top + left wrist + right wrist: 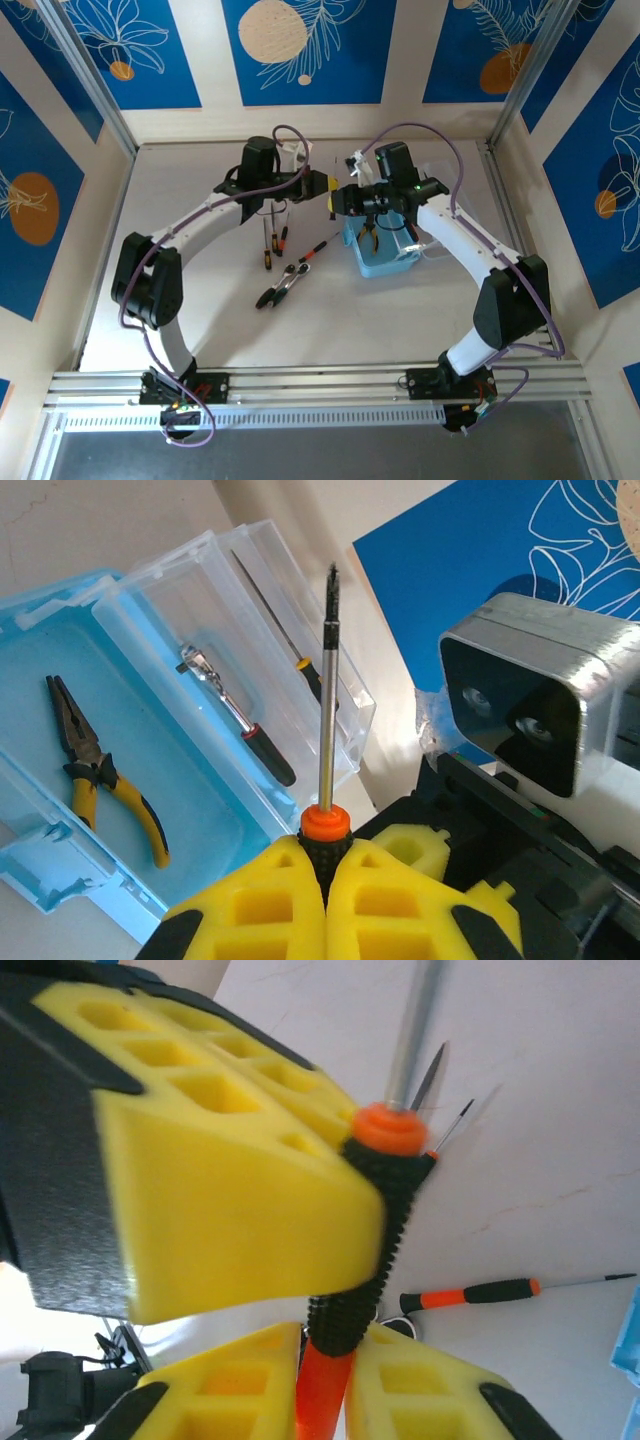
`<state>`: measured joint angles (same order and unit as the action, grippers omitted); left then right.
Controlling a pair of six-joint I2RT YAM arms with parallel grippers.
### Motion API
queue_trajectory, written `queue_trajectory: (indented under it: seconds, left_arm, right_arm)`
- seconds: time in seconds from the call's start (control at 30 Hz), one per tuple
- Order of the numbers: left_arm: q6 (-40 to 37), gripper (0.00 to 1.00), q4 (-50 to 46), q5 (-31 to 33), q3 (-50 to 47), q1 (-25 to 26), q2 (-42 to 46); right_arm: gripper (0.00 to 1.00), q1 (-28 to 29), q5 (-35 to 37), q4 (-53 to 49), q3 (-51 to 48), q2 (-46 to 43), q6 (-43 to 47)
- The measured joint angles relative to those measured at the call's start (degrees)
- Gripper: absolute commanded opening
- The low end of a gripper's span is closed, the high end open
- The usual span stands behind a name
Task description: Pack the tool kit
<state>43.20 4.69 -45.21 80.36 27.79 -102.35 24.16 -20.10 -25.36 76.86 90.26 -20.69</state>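
Left pincer (325, 865): clamped on screwdriver (327, 710).
Right pincer (325, 1380): clamped there too.
Risk: mistimed release drops it.

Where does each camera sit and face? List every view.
Top external: above, behind the arms, looking down at the table; both arms show.
Left wrist: on the left arm, past the left fingers toward the blue case.
Right wrist: on the right arm, past the right fingers toward the table.
Shared: wrist views both show the screwdriver both fingers pinch.
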Motion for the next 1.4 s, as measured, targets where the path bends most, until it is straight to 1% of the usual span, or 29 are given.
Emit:
queue_trajectory:
  seconds: [0.07, 0.1, 0.17, 0.2, 0.23, 0.27, 0.3, 0.33, 0.4, 0.47, 0.53, 0.63, 0.7, 0.8, 0.9, 1.0, 1.17, 1.27, 1.4]
  left_arm:
    - [0.0, 0.0, 0.3, 0.0, -0.3, -0.1, 0.3]
    - [0.0, 0.02, 0.5, 0.0, -0.4, -0.2, 0.3]
    - [0.0, 0.11, 0.5, 0.0, -0.5, -0.2, 0.3]
    - [-0.1, 0.14, 0.5, 0.0, -0.6, -0.2, 0.3]
    - [-0.3, 0.19, 0.5, 0.0, -0.6, -0.2, 0.3]
    - [-0.3, 0.3, 0.5, 0.0, -0.7, -0.3, 0.4]
    - [-0.6, 0.43, 0.5, 0.1, -0.8, -0.5, 0.5]
    - [-0.9, 0.54, 0.3, 0.1, -1.0, -0.6, 0.7]
    - [-1.7, 0.75, -0.9, 0.3, -1.7, -1.2, 1.6]
    - [-3.7, 1.0, -3.8, 1.5, -1.9, -2.2, 2.4]
    - [-6.6, 1.0, -8.4, 4.2, -1.9, -3.7, 3.5]
    - [-12.3, 1.0, -17.4, 11.0, -0.9, -6.0, 5.0]
    - [-16.1, 1.0, -23.1, 16.4, -0.3, -7.2, 5.6]
    - [-20.3, 1.0, -29.4, 23.0, -0.3, -8.2, 6.2]
    - [-22.9, 1.0, -33.2, 27.3, -0.6, -8.5, 6.3]
    - [-24.6, 1.0, -35.3, 29.6, -1.9, -8.5, 6.3]
    - [-25.8, 1.0, -37.1, 31.2, -4.9, -8.5, 6.3]
    - [-25.8, 1.0, -37.2, 31.7, -5.9, -8.5, 6.3]
    - [-25.8, 1.0, -37.2, 31.8, -6.6, -8.5, 6.3]
  right_arm:
    - [0.06, -0.2, 0.0, 0.0, 0.1, 0.0, -0.2]
    - [0.05, -0.2, 0.0, 0.1, 0.1, 0.0, -0.3]
    - [0.0, -0.4, 0.0, -0.1, 0.1, 0.0, -0.3]
    - [0.0, -0.7, -0.1, -0.2, 0.1, 0.0, -0.2]
    - [0.0, -0.8, -0.3, -0.3, 0.1, 0.0, -0.2]
    - [0.0, -1.0, -0.7, -0.5, 0.1, 0.0, -0.2]
    - [0.0, -1.3, -0.9, -0.7, 0.1, -0.1, 0.0]
    - [0.0, -1.8, -0.9, -1.0, 0.2, -0.2, 0.2]
    - [0.0, -3.7, -0.9, -1.7, 0.2, -0.7, 0.8]
    - [0.0, -6.2, -0.5, -3.2, 0.2, -1.7, 1.8]
    - [0.0, -9.2, 0.4, -5.9, 0.8, -2.9, 3.6]
    - [0.0, -14.3, 3.7, -11.8, 4.0, -3.5, 7.6]
    - [0.0, -18.1, 8.0, -16.1, 7.0, -3.5, 10.8]
    - [0.0, -23.7, 15.9, -22.0, 11.2, -3.1, 14.8]
    - [0.0, -27.6, 23.7, -25.9, 15.2, -1.0, 17.8]
    - [0.0, -28.4, 31.9, -28.3, 17.3, 2.9, 20.6]
    - [0.0, -26.7, 44.6, -30.0, 17.3, 11.8, 25.2]
    - [0.0, -26.1, 49.5, -29.3, 15.6, 14.2, 27.5]
    - [0.0, -25.9, 53.9, -28.4, 14.2, 14.3, 30.0]
